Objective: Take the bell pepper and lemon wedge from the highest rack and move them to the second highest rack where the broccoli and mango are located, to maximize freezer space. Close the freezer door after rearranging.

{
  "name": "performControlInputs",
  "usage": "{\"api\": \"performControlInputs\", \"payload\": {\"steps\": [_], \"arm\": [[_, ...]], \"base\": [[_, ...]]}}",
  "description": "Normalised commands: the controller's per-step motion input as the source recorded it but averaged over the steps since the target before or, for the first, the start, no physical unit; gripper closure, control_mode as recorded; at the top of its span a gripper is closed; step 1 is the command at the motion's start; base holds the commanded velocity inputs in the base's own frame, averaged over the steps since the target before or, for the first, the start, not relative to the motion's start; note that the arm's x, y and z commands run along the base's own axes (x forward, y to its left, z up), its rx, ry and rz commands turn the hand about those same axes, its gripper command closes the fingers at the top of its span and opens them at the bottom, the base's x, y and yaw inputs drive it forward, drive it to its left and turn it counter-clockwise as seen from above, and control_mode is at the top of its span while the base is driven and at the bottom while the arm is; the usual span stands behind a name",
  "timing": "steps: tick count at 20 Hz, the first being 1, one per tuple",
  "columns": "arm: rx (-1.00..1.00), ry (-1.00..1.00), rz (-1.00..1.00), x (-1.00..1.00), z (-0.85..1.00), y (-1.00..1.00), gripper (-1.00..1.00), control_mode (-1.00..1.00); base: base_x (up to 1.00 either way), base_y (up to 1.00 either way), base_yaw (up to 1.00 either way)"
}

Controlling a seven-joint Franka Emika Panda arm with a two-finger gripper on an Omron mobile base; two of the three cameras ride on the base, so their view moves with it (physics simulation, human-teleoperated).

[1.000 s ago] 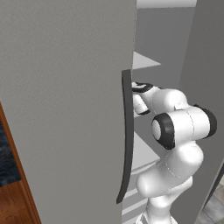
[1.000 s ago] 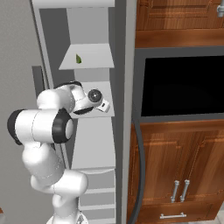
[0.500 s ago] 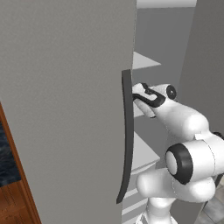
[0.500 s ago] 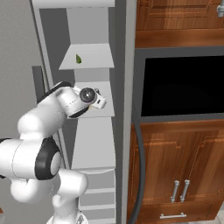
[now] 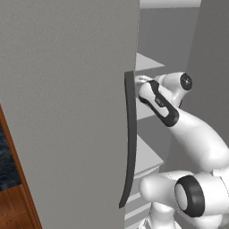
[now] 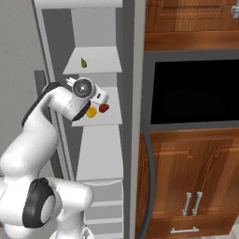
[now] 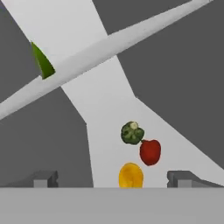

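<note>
Bell pepper already sits beside your broccoli and mango, so your tool, fingers apart and empty, can fetch the lemon wedge.

No legible text, label, brand, number or sign appears in any view. One faint pale mark sits on the dark band of the arm's forearm link in the left base view — too small and blurred to read.
</note>
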Motion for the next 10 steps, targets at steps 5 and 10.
{"api": "performControlInputs", "payload": {"steps": [5,10], "arm": [[0.00,0.00,0.00,-0.32,0.85,-0.01,-1.00,-1.00],[-0.02,0.01,0.01,0.03,0.45,0.03,-1.00,-1.00]], "base": [[0.00,0.00,0.00],[0.00,0.00,0.00]]}}
